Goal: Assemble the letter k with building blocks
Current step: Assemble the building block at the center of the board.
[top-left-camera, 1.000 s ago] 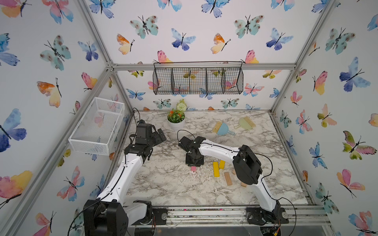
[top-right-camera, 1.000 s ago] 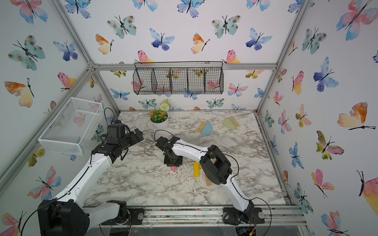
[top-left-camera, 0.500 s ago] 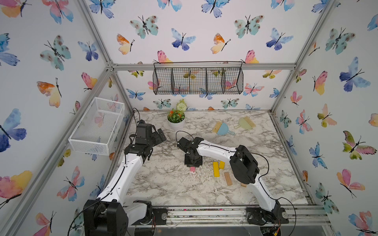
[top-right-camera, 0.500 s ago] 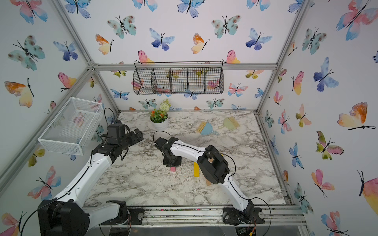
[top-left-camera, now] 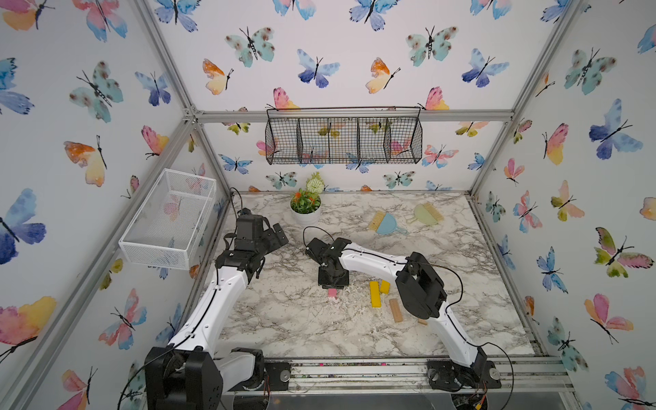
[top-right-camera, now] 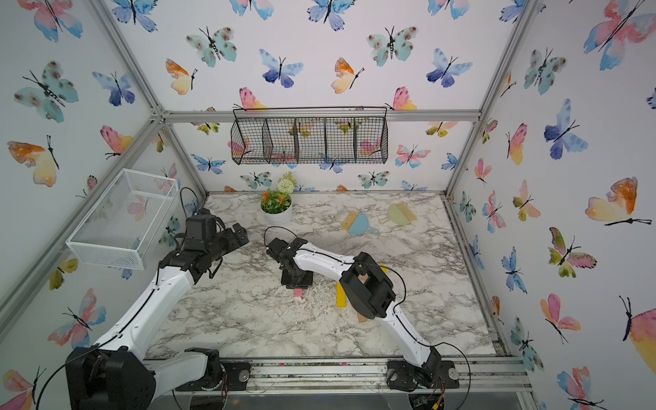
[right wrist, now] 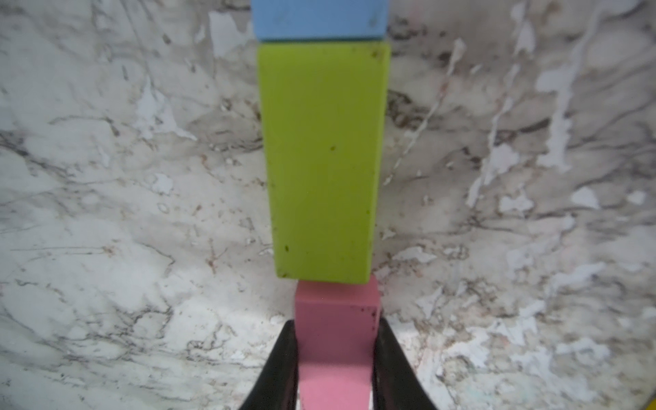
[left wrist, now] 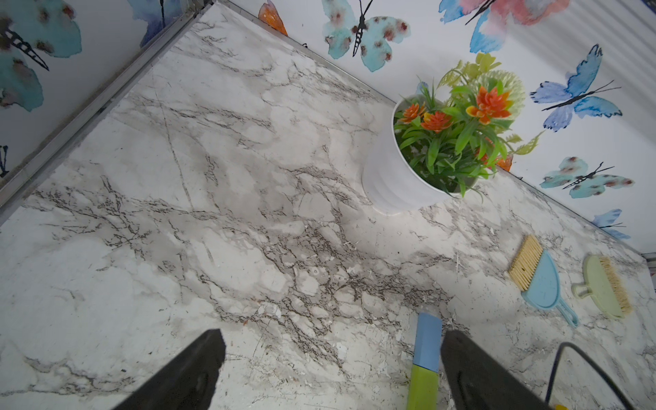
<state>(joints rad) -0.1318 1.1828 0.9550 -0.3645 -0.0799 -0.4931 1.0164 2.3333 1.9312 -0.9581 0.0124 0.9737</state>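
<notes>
In the right wrist view my right gripper (right wrist: 335,358) is shut on the pink block (right wrist: 335,316). The pink block's far end meets the end of the green block (right wrist: 321,159). The blue block (right wrist: 319,17) lies end to end beyond the green one. In both top views the pink block (top-left-camera: 332,294) (top-right-camera: 298,294) sticks out under the right gripper (top-left-camera: 332,288); the green and blue blocks are hidden beneath it. Two yellow blocks (top-left-camera: 375,294) and a tan block (top-left-camera: 395,310) lie to the right. My left gripper (top-left-camera: 275,236) (left wrist: 330,355) hangs open and empty at the back left.
A potted plant (top-left-camera: 306,206) stands at the back. The blue dustpan (top-left-camera: 387,223) and green dustpan (top-left-camera: 426,214) lie at the back right. A white wire basket (top-left-camera: 170,216) hangs on the left wall and a black wire basket (top-left-camera: 342,136) on the back wall.
My right arm has shifted slightly to the left with the pink block in its grip. The left arm has not moved.
</notes>
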